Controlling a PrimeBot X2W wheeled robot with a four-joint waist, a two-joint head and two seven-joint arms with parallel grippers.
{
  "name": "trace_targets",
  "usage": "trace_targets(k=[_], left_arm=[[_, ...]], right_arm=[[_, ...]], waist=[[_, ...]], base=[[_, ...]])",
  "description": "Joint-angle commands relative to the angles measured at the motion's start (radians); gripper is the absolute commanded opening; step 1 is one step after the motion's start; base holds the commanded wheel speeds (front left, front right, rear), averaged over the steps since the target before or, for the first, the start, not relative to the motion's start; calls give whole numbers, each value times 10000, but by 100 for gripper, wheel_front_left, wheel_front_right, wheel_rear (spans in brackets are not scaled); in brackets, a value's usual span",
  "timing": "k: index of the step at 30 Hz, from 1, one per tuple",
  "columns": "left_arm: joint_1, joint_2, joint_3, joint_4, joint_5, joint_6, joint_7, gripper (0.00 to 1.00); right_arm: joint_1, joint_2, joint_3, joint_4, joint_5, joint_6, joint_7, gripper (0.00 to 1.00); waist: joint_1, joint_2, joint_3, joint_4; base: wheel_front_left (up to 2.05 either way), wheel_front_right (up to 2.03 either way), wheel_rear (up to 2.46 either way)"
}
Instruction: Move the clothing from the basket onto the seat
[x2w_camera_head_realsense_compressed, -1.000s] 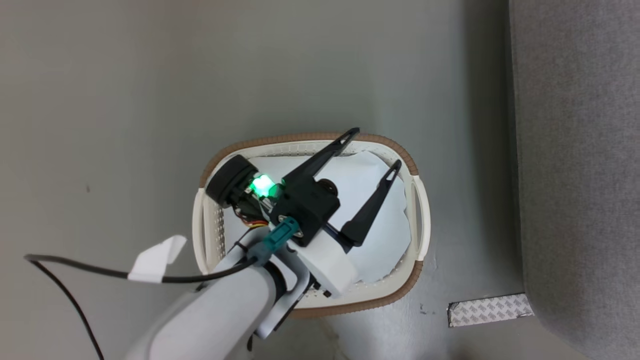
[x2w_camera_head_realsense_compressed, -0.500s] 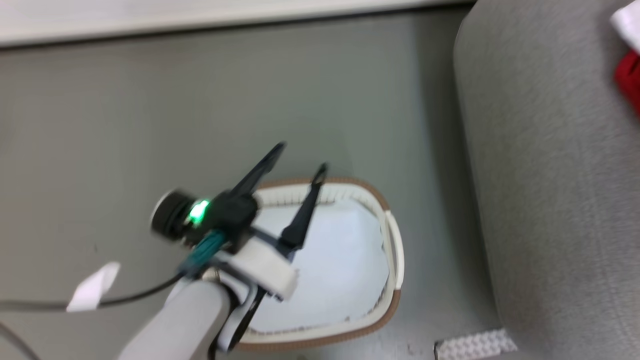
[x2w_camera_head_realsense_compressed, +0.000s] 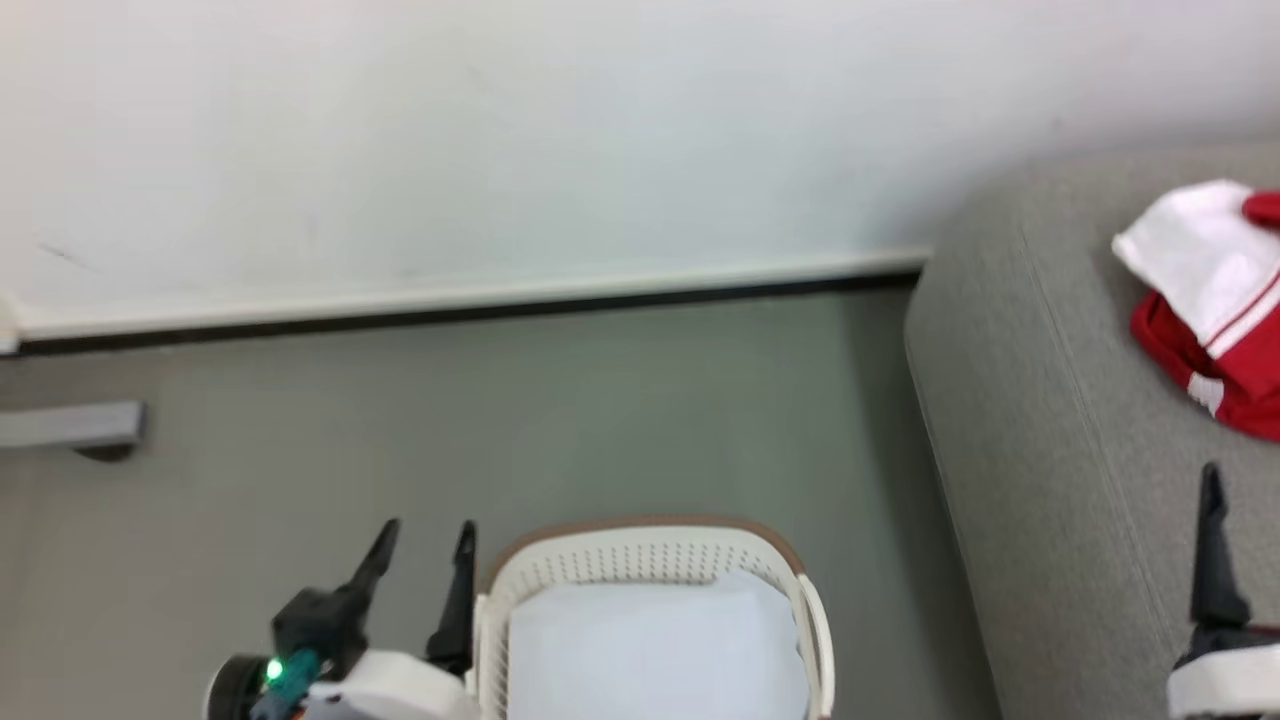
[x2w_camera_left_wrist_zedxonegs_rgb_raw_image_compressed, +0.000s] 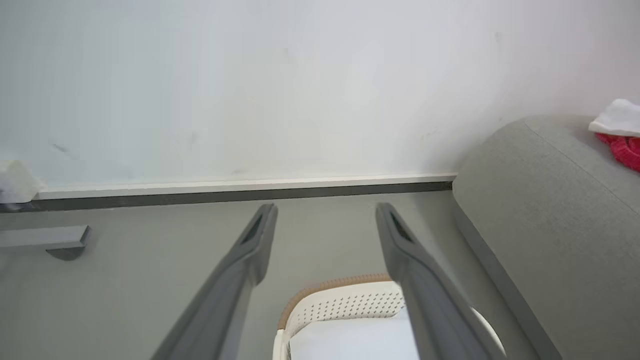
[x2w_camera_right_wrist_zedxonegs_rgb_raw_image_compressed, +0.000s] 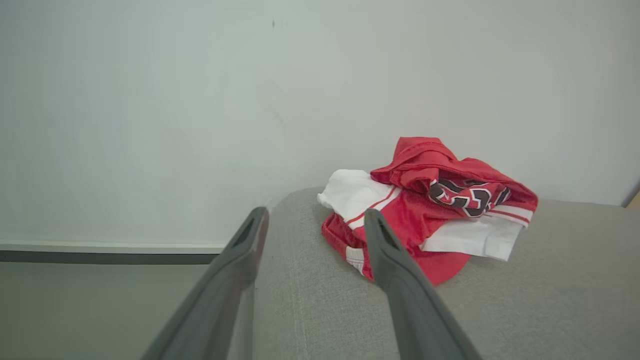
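1. could leave the task unfinished: inside the laundry basket (x2w_camera_head_realsense_compressed: 640, 555), a flat white layer (x2w_camera_head_realsense_compressed: 655, 650) covering the bottom. impossible to tell whether plain white garment or liner, so worth a check before calling it empty.
2. could knock or drag the basket: left jaws just beside its left wall in the head view, fingers (x2w_camera_head_realsense_compressed: 462, 570) moderately apart with nothing between them. any swing toward the sofa from there likely to catch the perforated wall or the brown rim.
3. might miss a grip on that white layer: smooth and flat, without a raised fold to pinch, and probably soft enough to slip out of a shallow bite.
4. might disturb the clothing (x2w_camera_head_realsense_compressed: 1240, 380) already on the grey sofa (x2w_camera_head_realsense_compressed: 1050, 520): red jersey (x2w_camera_right_wrist_zedxonegs_rgb_raw_image_compressed: 450, 210) with a black-and-white number, heaped with white pieces (x2w_camera_right_wrist_zedxonegs_rgb_raw_image_compressed: 350, 192) near the end by the wall (x2w_camera_head_realsense_compressed: 500, 130). right jaws over the sofa near the heap, spread apart and empty, not touching it as far as can be told. a careless push likely to shove the loose heap toward the sofa's edge.
5. containers: one only, the basket, on the floor (x2w_camera_head_realsense_compressed: 500, 420) between the left jaws and the sofa, near the sofa but apart from it. no red cloth in the part in view, with the near end cut off at the bottom of the head view.
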Motion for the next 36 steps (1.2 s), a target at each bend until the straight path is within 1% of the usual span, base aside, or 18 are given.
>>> trace_targets(k=[1, 4, 6, 10, 11, 17, 18, 24, 36], left_arm=[[461, -114, 400, -117, 132, 79, -41, 100], [1214, -316, 1166, -308, 432, 118, -36, 100], [1607, -493, 1549, -391, 618, -16, -37, 100], [2306, -778, 2184, -416, 1036, -396, -38, 100], [2306, -778, 2184, -416, 1036, -396, -38, 100], [2823, -1146, 2896, -365, 1568, -927, -38, 100], [2746, -1185, 2909, -379, 1443, -943, -16, 0], [2943, -1372, 2821, 103, 1339, -1002, 51, 0], [2609, -1536, 3340, 97, -766, -1425, 658, 0]], right_arm=[[479, 99, 155, -203, 157, -29, 2, 100], [1089, 302, 509, -373, 386, -29, 1, 100], [1550, 394, 715, -310, 363, -29, 1, 100], [2145, 491, 786, -270, 345, -29, 1, 100], [2145, 491, 786, -270, 345, -29, 1, 100], [2643, 501, 1134, -127, 882, -29, 1, 100], [2528, 516, 1159, -143, 830, 0, 1, 0], [2623, 702, 1190, 356, 964, 0, 58, 0], [2256, 667, 1212, 331, 3358, -3, 674, 0]], waist=[[4, 0, -1008, 705], [4, 0, -1356, 1028], [4, 0, -1615, 1267], [4, 0, -2081, 1592], [4, 0, -2081, 1592], [4, 0, -2500, 1695], [4, 0, -2391, 1625], [4, 0, -2437, 1641], [4, 0, -2396, 1617]], base=[[0, 0, 0], [0, 0, 0], [0, 0, 0], [0, 0, 0], [0, 0, 0], [0, 0, 0], [0, 0, 0], [0, 0, 0], [0, 0, 0]])
